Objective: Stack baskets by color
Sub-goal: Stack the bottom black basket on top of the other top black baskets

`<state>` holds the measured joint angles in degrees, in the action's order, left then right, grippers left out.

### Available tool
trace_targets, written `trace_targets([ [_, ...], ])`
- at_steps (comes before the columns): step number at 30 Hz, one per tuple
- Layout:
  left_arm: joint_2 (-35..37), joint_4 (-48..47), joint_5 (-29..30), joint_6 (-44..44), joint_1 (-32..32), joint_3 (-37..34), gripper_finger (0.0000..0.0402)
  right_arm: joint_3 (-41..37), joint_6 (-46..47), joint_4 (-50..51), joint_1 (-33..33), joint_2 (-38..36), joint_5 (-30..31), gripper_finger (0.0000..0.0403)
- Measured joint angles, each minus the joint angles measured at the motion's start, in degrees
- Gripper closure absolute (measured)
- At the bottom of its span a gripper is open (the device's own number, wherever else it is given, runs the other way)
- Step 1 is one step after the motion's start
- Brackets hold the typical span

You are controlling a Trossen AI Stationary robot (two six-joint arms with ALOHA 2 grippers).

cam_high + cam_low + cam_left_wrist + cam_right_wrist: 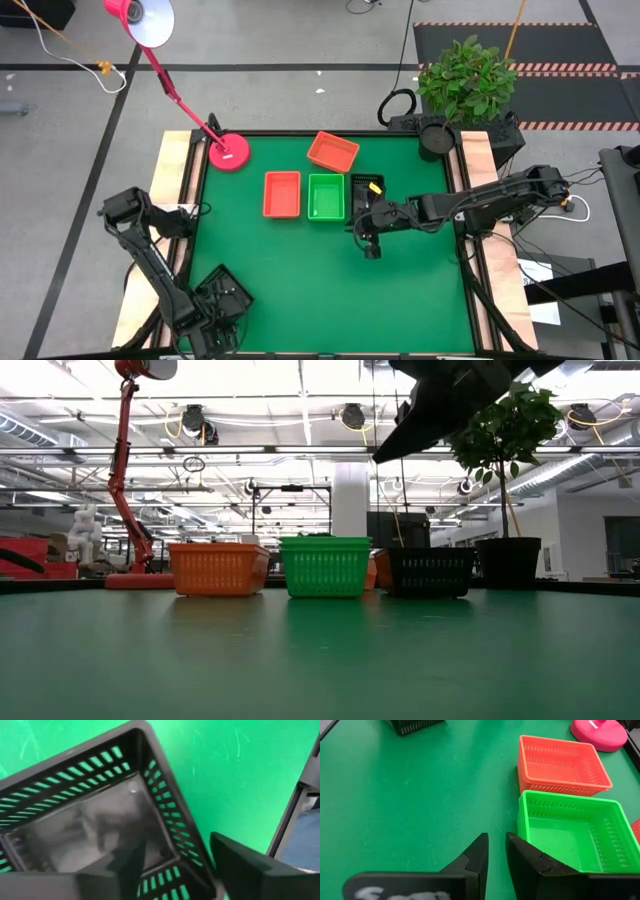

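Observation:
An orange-red basket [282,194] and a green basket [326,196] stand side by side at mid-table. A second orange-red basket [333,152] sits askew behind them. A black basket [366,187] stands right of the green one, partly under my right arm. Another black basket [224,292] sits at the near left corner. My left gripper [175,845] is open and points down over it, one finger [127,862] inside and one finger [245,865] outside its wall [192,852]. My right gripper [496,851] hovers near the green basket [565,832], its fingers a narrow gap apart around nothing.
A pink lamp base [228,152] stands at the far left, its arm leaning away beyond the table. A potted plant [465,78] sits at the far right corner. The table's left rail [287,827] runs close to the corner basket. Bare green mat [340,300] fills the near half.

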<state>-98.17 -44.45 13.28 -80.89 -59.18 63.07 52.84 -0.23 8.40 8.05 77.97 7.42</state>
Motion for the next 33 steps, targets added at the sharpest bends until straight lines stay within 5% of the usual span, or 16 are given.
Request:
trace_targets([
  [9,0.4,-3.2,-1.7,8.0,1.2,0.0,0.0383,0.0,0.0,-2.7,0.0,0.0,0.2,0.0344],
  [23,8.3,-28.2,0.2,20.9,17.7,4.9,0.0389,0.0,2.1,-16.0,4.4,1.5,9.8,0.0344],
  [27,8.3,-37.6,5.2,27.5,21.9,12.7,0.0394,0.0,1.7,-16.8,4.9,1.5,12.0,0.0344],
  [33,8.4,-36.7,15.3,43.3,28.0,21.6,0.0391,0.0,-0.5,-17.4,5.2,1.5,14.4,0.0344],
])
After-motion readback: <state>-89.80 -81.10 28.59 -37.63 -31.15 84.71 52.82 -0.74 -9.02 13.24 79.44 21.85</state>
